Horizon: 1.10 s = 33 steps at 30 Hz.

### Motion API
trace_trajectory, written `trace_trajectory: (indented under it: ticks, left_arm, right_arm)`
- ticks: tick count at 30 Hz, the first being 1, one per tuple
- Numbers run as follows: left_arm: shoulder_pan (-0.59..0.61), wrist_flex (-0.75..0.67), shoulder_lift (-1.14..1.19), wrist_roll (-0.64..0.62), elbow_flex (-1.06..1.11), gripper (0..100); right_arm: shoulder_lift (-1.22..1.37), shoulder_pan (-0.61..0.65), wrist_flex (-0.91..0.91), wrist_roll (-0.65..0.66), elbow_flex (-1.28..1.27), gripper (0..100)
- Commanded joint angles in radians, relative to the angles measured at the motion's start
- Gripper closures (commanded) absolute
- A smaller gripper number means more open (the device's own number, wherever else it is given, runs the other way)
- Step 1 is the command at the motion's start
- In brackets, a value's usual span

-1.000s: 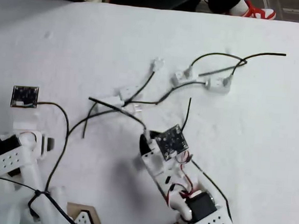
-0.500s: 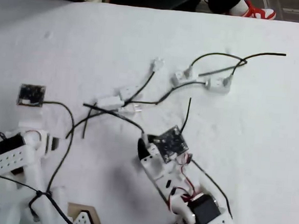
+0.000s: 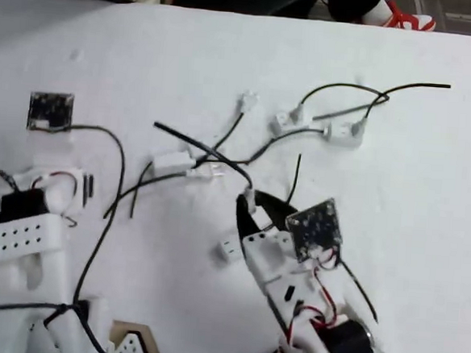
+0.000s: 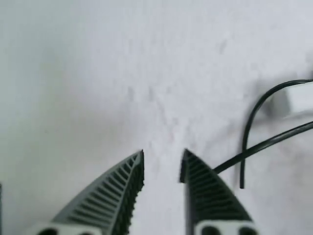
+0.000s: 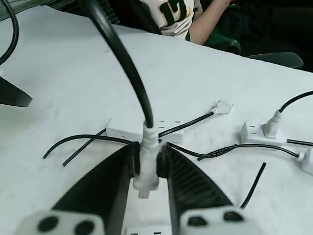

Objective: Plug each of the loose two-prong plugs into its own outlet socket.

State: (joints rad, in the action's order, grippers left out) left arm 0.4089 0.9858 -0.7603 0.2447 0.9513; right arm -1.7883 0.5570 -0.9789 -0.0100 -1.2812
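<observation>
We see the right jaws gripping a white plug (image 5: 146,164) by its sides, with its black cord (image 5: 122,63) going up from it, just beside a small white socket block (image 3: 229,247) on the white worktop (image 3: 425,238). The left jaws stand a little apart with nothing between them, over a bare bit of worktop. Another loose plug (image 3: 247,102) lies farther out, and one more plug (image 5: 272,128) sits in its own socket block (image 5: 250,132).
</observation>
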Motion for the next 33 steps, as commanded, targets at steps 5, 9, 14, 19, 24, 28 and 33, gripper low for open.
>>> trace_trajectory:
  ticks: [5, 9, 14, 19, 24, 28, 33]
  left_arm:
    - [-0.179, 0.236, -0.062, -0.106, -0.307, 98]
    - [-0.275, 0.325, -0.255, -0.178, -0.402, 98]
    - [-0.483, 0.331, -0.562, -0.253, -0.402, 98]
    - [-0.723, 0.322, -0.727, -0.293, -0.361, 98]
    - [-0.931, 0.288, -0.803, -0.282, -0.295, 98]
    - [-1.092, 0.296, -0.837, -0.201, -0.242, 98]
    - [-1.176, 0.330, -0.872, -0.141, -0.201, 98]
  right_arm:
    - [-0.012, -0.016, -0.117, -0.011, 0.181, 98.1]
    - [-0.012, -0.010, -0.163, -0.072, 0.245, 98.1]
    - [-0.012, -0.007, -0.177, -0.117, 0.322, 98.1]
    - [-0.012, 0.097, -0.186, -0.163, 0.327, 98.1]
    - [-0.012, 0.259, -0.182, -0.164, 0.327, 98.1]
    - [-0.012, 0.344, -0.177, -0.163, 0.327, 98.1]
    - [-0.010, 0.443, -0.196, -0.144, 0.322, 98.1]
